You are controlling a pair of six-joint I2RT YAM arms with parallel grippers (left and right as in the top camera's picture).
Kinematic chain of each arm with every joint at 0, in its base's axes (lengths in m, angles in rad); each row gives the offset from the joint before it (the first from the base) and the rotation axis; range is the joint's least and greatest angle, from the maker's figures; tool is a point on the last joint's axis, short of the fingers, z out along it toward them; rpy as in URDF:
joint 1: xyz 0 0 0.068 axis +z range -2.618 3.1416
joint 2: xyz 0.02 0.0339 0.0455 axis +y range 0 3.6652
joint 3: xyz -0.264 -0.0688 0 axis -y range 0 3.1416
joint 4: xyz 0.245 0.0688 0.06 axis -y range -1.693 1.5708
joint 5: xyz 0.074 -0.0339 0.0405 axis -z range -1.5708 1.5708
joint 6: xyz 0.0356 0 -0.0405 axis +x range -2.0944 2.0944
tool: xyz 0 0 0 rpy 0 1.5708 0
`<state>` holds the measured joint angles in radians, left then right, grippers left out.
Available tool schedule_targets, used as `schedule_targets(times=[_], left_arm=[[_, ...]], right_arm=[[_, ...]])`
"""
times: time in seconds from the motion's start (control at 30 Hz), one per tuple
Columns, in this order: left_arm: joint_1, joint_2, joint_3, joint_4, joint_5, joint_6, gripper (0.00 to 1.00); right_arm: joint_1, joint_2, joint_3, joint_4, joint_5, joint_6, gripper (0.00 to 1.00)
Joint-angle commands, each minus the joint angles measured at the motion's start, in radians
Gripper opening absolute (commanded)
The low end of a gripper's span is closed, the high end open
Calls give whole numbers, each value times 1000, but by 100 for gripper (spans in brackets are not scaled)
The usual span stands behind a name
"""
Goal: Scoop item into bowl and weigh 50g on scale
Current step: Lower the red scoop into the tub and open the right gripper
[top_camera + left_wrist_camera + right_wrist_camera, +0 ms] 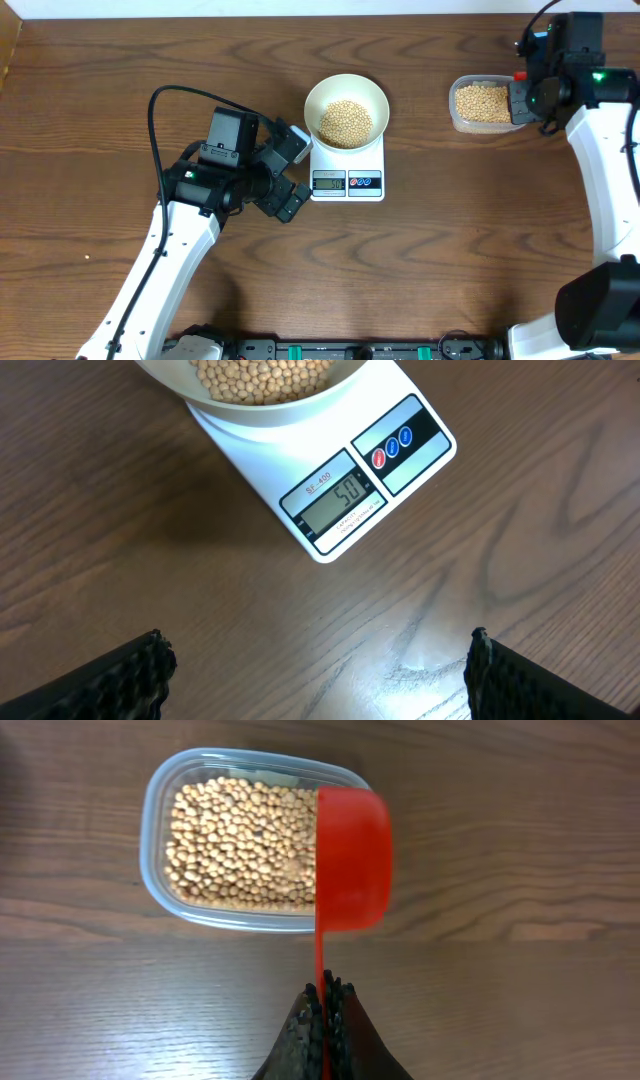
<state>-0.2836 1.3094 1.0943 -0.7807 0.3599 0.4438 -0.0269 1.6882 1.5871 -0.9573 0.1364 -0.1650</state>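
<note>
The white bowl [345,97] holds a heap of beige beans [345,122] and stands on the white scale [348,180]. In the left wrist view the scale [330,470] shows 50 on its display, with the bowl [262,405] on it. My left gripper [288,172] is open and empty, above the table just left of the scale; its fingers show in the left wrist view [320,670]. My right gripper [327,1002] is shut on the handle of a red scoop [352,855], held over the right end of a clear tub of beans [240,845].
The clear plastic tub [482,104] stands at the back right of the wooden table [450,250]. The right arm [610,180] runs down the right side. A black cable [160,110] loops over the left arm.
</note>
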Motion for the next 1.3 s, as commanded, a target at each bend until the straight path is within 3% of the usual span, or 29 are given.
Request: schedule_targets(times=[0.0,0.23,0.8,1.27], left_arm=[[-2,3,9,0,-10,-8,95],[-2,3,9,0,-10,-8,95],[-2,4,9,-1,-10,-8,95],[-2,3,9,-1,-10,-8,95]], right_arm=[[30,-11,16,-2,121,-8,1],[54,-11,16,-2,179,33,1],[-153,-11,-21,69,-417,475,1],[-272,-11,-226,233,-574,678,2]])
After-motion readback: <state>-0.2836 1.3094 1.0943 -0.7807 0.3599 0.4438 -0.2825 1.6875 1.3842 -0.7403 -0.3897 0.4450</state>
